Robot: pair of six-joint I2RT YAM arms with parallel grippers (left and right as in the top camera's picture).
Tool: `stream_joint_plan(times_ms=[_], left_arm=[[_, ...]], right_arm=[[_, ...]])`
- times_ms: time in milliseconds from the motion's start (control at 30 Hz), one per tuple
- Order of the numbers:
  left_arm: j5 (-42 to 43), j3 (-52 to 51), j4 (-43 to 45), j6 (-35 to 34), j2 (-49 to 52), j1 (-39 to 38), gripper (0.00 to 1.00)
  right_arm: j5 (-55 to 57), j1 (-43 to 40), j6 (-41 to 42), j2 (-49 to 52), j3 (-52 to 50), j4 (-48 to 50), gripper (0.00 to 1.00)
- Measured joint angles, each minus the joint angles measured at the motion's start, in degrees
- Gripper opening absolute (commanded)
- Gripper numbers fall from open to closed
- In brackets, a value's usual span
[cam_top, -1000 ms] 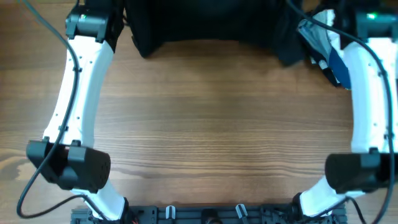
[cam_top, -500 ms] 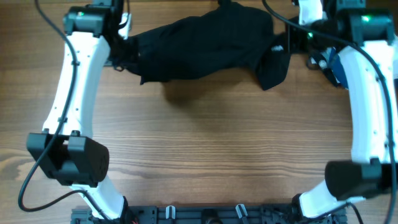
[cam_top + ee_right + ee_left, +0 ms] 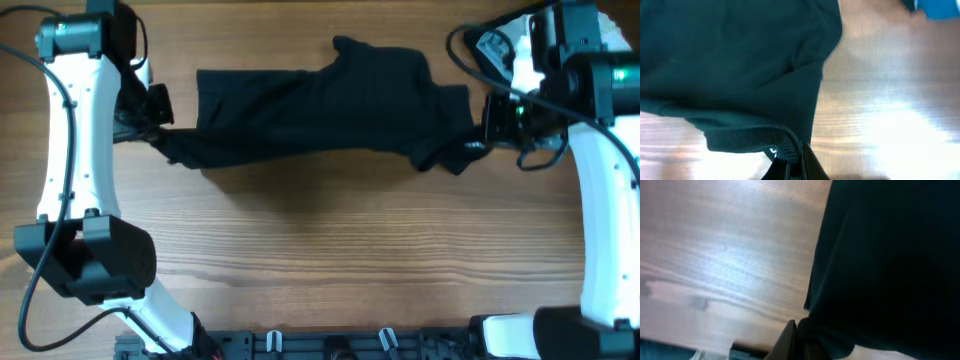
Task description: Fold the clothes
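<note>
While the black garment [image 3: 320, 105] spreads crumpled left to right across the far half of the wooden counter [image 3: 330, 250], the left jaws are closed tight on its bunched left end, and the right jaws are pinched on the hem at its right end.

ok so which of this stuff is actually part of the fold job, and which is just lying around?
In the job:
- black garment, stretched across the table
- left gripper and right gripper, each pinching one end of it

Lying about:
- light patterned cloth, far right corner
- blue item, at the right wrist view's edge, too cropped to identify
</note>
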Motion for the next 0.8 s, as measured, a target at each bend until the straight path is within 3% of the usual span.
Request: stream_joint_plan(times_ms=[267, 633, 800], left_arm=[[0.74, -4.22, -1.70, -0.96, -0.83, 0.07, 0.04], [0.85, -35.12, 14.14, -6.49, -1.49, 0.02, 0.04], [0.87, -36.24, 17.66, -8.28, -1.49, 0.02, 0.04]], right_arm=[[0.22, 0.00, 4.83, -6.93, -19.37, 1.09, 0.05], [-0.94, 0.00, 7.37, -8.98, -30.56, 5.09, 0.04], [-1.18, -0.83, 7.98, -8.96, -36.00, 11.21, 0.04]])
